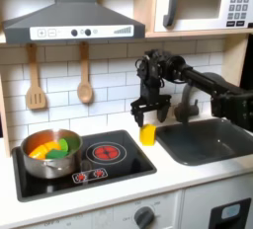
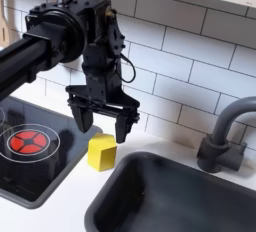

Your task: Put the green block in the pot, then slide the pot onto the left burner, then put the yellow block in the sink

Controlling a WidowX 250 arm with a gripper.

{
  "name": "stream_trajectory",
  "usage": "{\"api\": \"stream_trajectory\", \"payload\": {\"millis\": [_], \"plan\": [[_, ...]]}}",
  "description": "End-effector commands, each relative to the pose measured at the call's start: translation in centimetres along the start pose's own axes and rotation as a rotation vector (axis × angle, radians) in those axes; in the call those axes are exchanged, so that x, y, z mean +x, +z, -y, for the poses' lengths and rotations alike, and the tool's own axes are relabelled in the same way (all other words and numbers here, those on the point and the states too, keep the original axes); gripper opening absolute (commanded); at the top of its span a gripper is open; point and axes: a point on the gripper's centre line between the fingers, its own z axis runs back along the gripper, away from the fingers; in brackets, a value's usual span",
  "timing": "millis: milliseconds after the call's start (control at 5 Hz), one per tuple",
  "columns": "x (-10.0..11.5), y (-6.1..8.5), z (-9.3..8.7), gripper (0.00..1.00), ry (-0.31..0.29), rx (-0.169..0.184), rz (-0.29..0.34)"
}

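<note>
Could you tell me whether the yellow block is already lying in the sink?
No, the yellow block sits on the white counter between the cooktop and the sink, with the open hand just above it.

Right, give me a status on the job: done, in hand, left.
Done: the pot sits on the left burner with green showing inside, seemingly the green block. In hand: the gripper hovers open above the yellow block, fingers not touching it. Left: grasp it and drop it in the sink.

Tool (image 2: 100, 127) spread above yellow block (image 2: 101, 152); sink (image 2: 170, 201) beside, unobstructed.
</note>
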Motion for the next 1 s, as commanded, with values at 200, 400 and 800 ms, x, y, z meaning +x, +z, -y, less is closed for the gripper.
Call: {"api": "stream_trajectory", "payload": {"millis": [200, 400, 800], "plan": [[-1.04, -1.70, -0.83, 1.00, 0.013, 0.011, -0.043], [-1.20, -1.95, -0.57, 1.00, 0.003, 0.011, -0.052], [-0.96, -1.83, -1.22, 1.00, 0.017, 0.017, -0.049]]}}
